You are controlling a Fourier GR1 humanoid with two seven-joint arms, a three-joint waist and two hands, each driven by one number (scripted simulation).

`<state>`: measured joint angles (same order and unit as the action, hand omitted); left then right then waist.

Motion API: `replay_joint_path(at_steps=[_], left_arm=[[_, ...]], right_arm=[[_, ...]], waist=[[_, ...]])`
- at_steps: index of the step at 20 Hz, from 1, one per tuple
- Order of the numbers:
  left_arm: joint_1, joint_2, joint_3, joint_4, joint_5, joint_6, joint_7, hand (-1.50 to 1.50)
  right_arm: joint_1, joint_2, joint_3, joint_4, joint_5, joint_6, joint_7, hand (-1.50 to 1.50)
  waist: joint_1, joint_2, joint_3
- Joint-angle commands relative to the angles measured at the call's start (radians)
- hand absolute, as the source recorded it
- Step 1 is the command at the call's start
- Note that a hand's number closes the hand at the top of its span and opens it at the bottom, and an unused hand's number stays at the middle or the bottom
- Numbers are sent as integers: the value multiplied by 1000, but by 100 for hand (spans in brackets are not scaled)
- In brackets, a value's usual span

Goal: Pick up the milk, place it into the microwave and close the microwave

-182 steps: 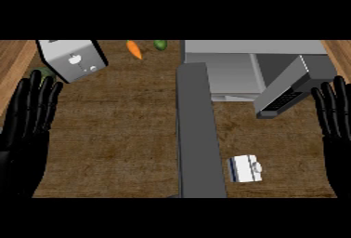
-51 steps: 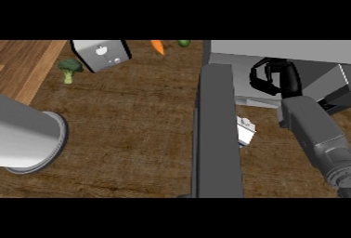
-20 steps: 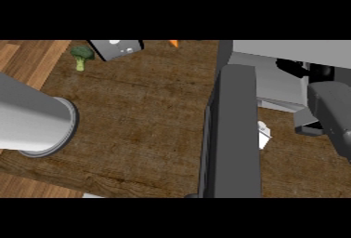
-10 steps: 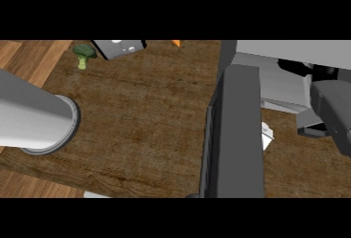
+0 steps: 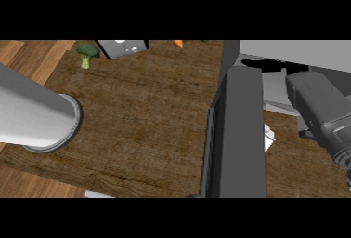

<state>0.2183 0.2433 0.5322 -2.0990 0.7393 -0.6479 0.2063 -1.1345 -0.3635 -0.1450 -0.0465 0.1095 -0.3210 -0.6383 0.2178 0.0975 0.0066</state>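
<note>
The milk [image 5: 269, 138] stands on the table [image 5: 151, 116] at four o'clock, half hidden behind the open microwave door [image 5: 237, 135]. The right robot hand [image 5: 270, 65] reaches into the microwave [image 5: 295, 49] at one o'clock; whether its fingers are spread, I cannot tell. Broccoli [image 5: 86, 52] lies at eleven o'clock.

Left forearm [image 5: 31, 116]: pale grey smooth cylinder, darker grey ring capping cut end (no robot hand visible beyond it). Right forearm [image 5: 326, 116], beside microwave door [image 5: 237, 139]: darker grey, boxy, ridged segments. Right robot hand [image 5: 270, 65]: black, mostly shadowed.
</note>
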Motion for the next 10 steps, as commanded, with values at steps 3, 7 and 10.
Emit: replay_joint_path(at_steps=[3,7,10], left_arm=[[-15,-6,-22,0,-20,5,8,-150],[-8,7,-28,25,-18,-12,19,-150],[-25,10,-20,51,-32,-20,5,-150]], right_arm=[[-65,66,17,13,19,-78,84,-150],[-105,94,13,5,17,-126,113,-150],[-110,123,12,-13,18,-103,81,-150]], waist=[[-1,-9,-2],[-4,-13,-3],[-22,-16,-3]])
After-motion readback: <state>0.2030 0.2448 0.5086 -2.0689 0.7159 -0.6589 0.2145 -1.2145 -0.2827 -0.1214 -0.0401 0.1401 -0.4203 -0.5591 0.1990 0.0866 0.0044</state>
